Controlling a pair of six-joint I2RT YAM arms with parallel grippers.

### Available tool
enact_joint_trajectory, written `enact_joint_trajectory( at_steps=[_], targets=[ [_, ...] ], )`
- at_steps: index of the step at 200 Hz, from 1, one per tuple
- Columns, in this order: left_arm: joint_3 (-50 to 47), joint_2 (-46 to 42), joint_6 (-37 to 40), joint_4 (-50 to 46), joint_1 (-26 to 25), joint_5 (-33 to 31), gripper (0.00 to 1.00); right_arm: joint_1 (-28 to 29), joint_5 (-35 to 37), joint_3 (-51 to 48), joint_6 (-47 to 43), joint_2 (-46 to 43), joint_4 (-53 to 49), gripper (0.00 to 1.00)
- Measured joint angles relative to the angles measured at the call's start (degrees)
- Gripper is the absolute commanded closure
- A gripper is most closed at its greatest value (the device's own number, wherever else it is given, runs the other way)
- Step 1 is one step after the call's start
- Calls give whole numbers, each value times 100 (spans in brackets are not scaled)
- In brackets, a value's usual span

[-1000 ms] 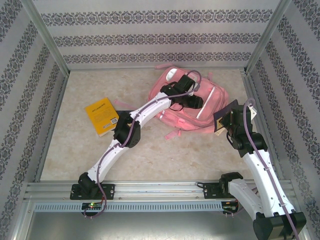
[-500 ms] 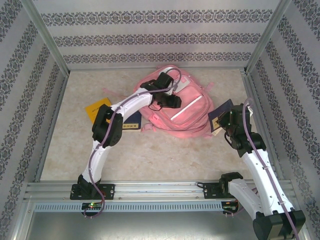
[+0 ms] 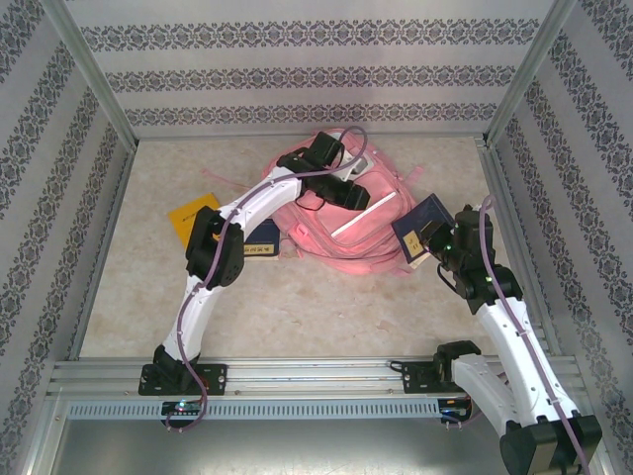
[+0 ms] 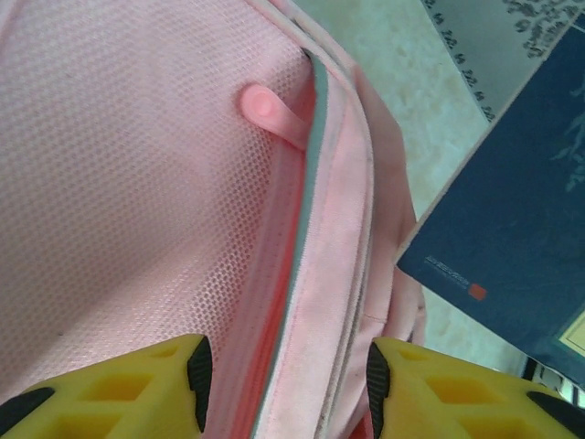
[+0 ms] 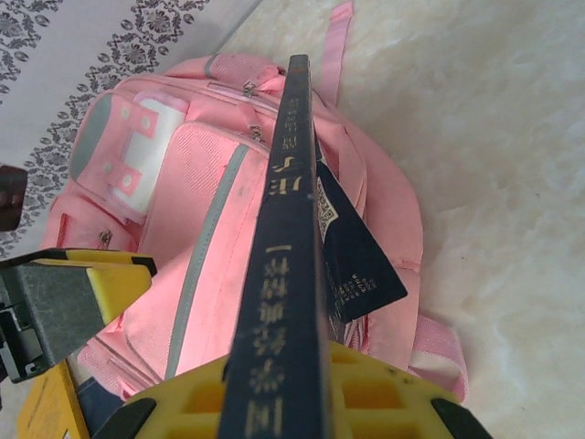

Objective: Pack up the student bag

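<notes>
The pink student bag point(image 3: 381, 237) lies at the table's middle back. My left gripper point(image 3: 346, 190) reaches over it from the left and is closing on the thick zip edge of the bag's opening point(image 4: 311, 274); that edge runs between its yellow fingers point(image 4: 137, 393), with pink mesh point(image 4: 137, 183) on one side. My right gripper point(image 3: 435, 243) is shut on a dark blue book point(image 3: 415, 226), held edge-on with the spine point(image 5: 283, 229) towards the camera, just off the bag's right side point(image 5: 201, 155). The same book point(image 4: 521, 210) shows past the bag's edge in the left wrist view.
A yellow book point(image 3: 190, 212) lies left of the bag, partly under the left arm. A dark book-like thing point(image 3: 261, 244) sits by the bag's left edge. Patterned walls and metal posts point(image 3: 99, 89) close in the table on three sides.
The left gripper has dragged the bag leftward and turned it. The right gripper has carried the blue book left, up against the bag's right side.
</notes>
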Motion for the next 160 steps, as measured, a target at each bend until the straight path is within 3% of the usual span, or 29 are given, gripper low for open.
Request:
enact_joint_trajectory(
  at_steps=[103, 160],
  targets=[
    [-273, 188, 68, 0, -107, 435, 59, -140, -409, -186, 90, -9, 302, 100],
    [-275, 337, 57, 28, -181, 229, 82, -225, -621, -284, 225, -9, 487, 100]
  ],
)
